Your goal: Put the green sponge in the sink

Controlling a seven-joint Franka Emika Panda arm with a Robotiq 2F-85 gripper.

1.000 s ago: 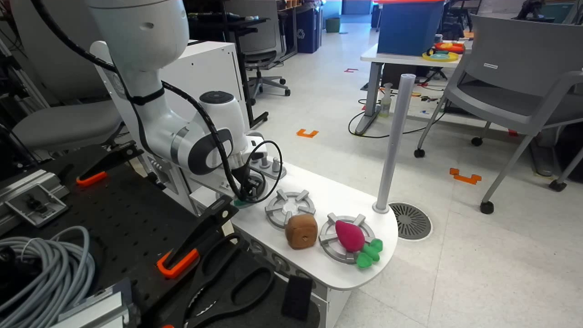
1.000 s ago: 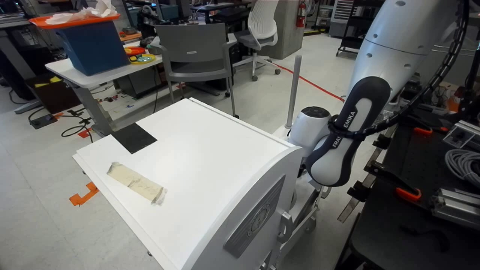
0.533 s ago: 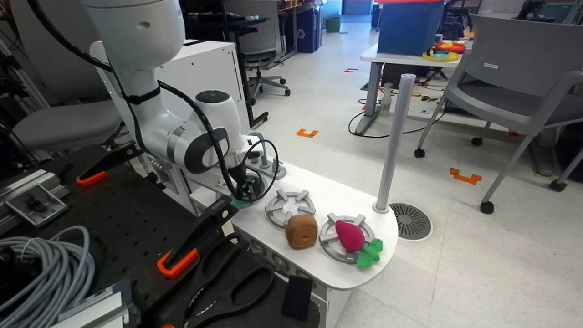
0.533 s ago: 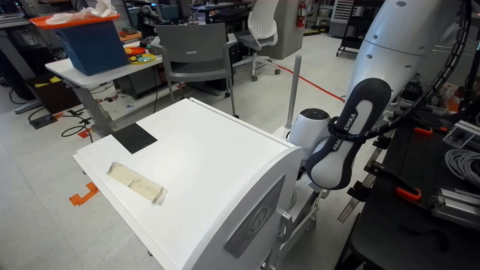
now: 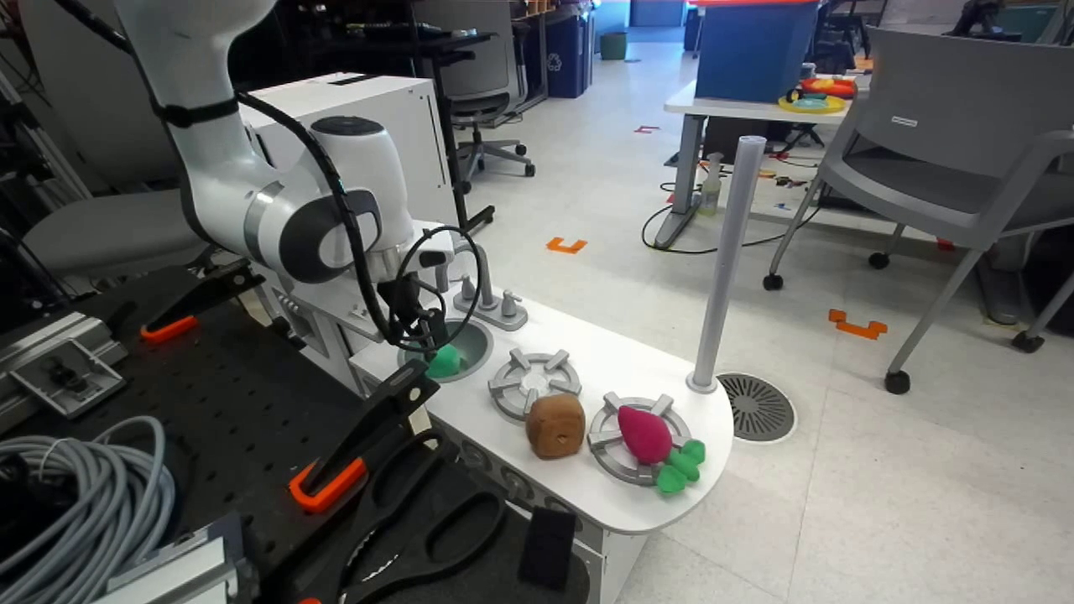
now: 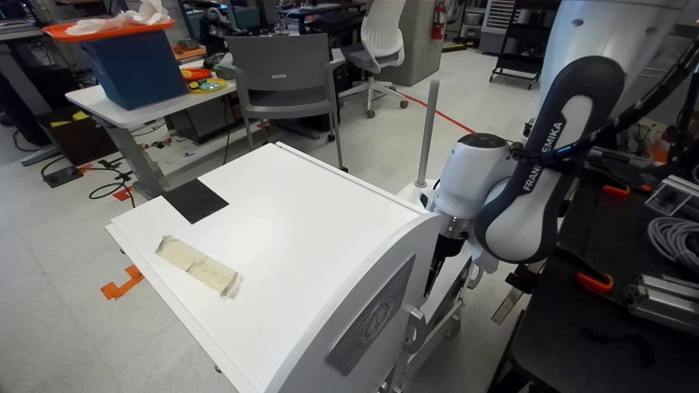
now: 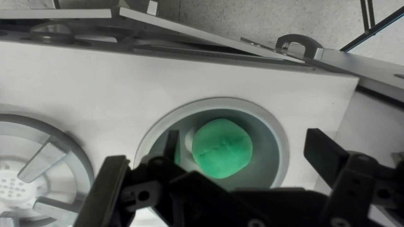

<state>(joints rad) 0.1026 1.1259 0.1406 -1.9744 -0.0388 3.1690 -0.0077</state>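
You have the green sponge (image 7: 222, 148) lying inside the sink (image 7: 221, 103), rounded, a crease running across its face; part of the basin in the wrist view is hidden behind your gripper (image 7: 244, 145). Gripper state: jaws spread wide, the sponge visible in the gap between them, ungripped. In an exterior view you see the fingertips close over the sponge; contact there cannot be told. Just beside the basin stands the grey faucet (image 5: 488, 285). Next along the white counter (image 5: 629, 361) you find a burner (image 5: 535, 382), with a brown block (image 5: 555, 426) overlapping its edge in that view. On the second burner (image 5: 606, 439) lies a red toy vegetable (image 5: 644, 434), its green leaves (image 5: 681, 466) reaching past the ring. A grey post (image 5: 728, 260) rises upright from the counter's end, visible in both exterior views. Beside the counter, your black bench (image 5: 210, 394) carries scissors (image 5: 424, 558), coiled grey cable (image 5: 155, 482) and two orange-handled clamps (image 5: 327, 485). In an exterior view your arm (image 6: 524, 185) stands beyond a white panel (image 6: 306, 218) bearing tan tape (image 6: 199, 267) and a black square (image 6: 195, 201).
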